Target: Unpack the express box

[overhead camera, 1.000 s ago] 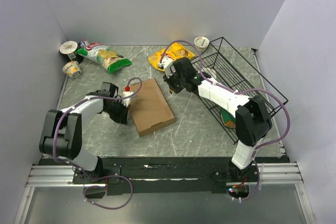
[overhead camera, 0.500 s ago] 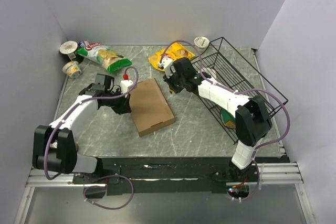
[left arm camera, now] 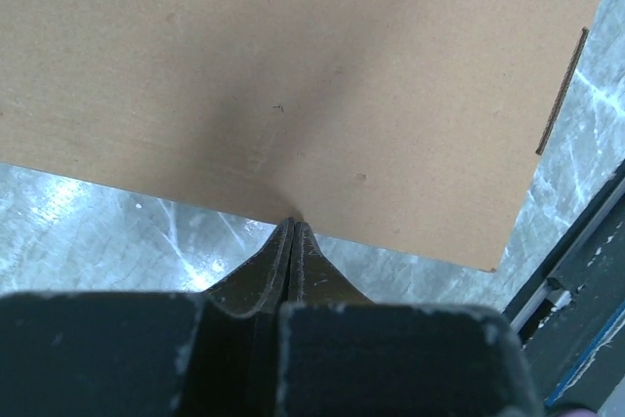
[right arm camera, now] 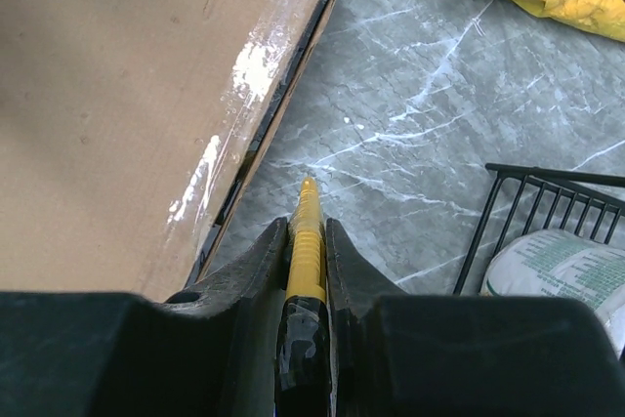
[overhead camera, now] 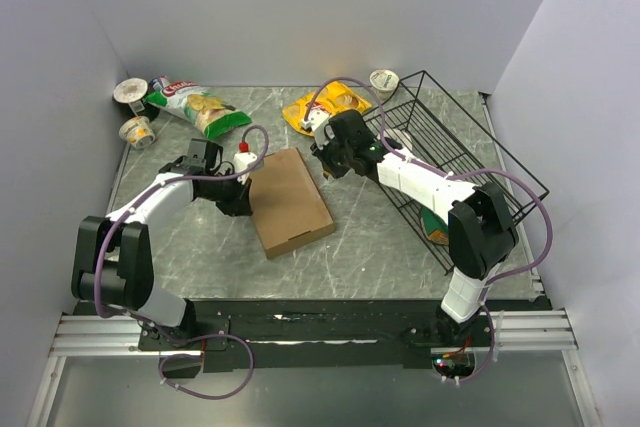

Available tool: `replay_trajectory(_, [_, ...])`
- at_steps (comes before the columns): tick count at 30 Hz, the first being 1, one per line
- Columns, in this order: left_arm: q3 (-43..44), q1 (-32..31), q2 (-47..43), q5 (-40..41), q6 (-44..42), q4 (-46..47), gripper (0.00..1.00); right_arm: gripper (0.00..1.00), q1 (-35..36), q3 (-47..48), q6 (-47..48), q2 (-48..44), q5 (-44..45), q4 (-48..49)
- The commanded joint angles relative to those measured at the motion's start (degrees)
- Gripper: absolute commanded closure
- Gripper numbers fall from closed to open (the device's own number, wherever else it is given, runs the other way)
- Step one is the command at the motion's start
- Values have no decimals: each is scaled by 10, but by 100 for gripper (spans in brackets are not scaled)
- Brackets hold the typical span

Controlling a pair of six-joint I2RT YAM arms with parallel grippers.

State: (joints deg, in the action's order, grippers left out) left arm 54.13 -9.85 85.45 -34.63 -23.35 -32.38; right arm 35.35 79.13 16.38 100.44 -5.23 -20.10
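Observation:
The express box [overhead camera: 288, 202] lies flat and closed on the marble table, a plain brown cardboard mailer. My left gripper [overhead camera: 240, 205] is shut with nothing in it, its tips [left arm camera: 293, 228] touching the box's [left arm camera: 293, 75] left edge. My right gripper [overhead camera: 325, 164] hovers just off the box's far right corner, shut on a slim yellow cutter-like tool [right arm camera: 309, 227]. The tool's tip points down at the table beside the box's [right arm camera: 117, 95] side, where a dark gap and shiny tape show.
A black wire basket [overhead camera: 470, 162] stands at the right with a white packet [right arm camera: 566, 271] inside. A yellow snack bag [overhead camera: 325, 107] lies behind the box, and a green chip bag [overhead camera: 195, 107] and cups [overhead camera: 132, 112] sit at the back left. Another cup [overhead camera: 383, 80] is behind the basket.
The left arm's elbow swung out and back while its shut tips stayed at the box's left edge, shifting slightly farther along it. The box and right arm did not move.

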Motion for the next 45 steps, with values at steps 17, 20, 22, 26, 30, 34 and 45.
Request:
replay_trajectory(17, [46,-2,-3,-50,-15,-5,99,100,-2,1,0,-9,0,22])
replay_trajectory(20, [41,-2,20,-26,-27,-14,99,100,-2,-3,0,-12,0,23])
replay_trajectory(22, [27,-2,26,-12,-38,-15,99,100,-3,-3,1,-11,-1,23])
replay_trajectory(26, [1,-1,34,15,-53,-5,99,100,-3,2,-4,-8,-18,18])
replay_trajectory(30, [-18,-1,32,24,-49,9,99,100,2,6,-4,-5,-35,15])
replay_trajectory(34, [-49,-1,31,41,-56,20,99,100,9,4,-2,-6,-41,10])
replay_trajectory(45, [-75,11,43,88,-86,21,99,100,11,8,5,-3,-24,12])
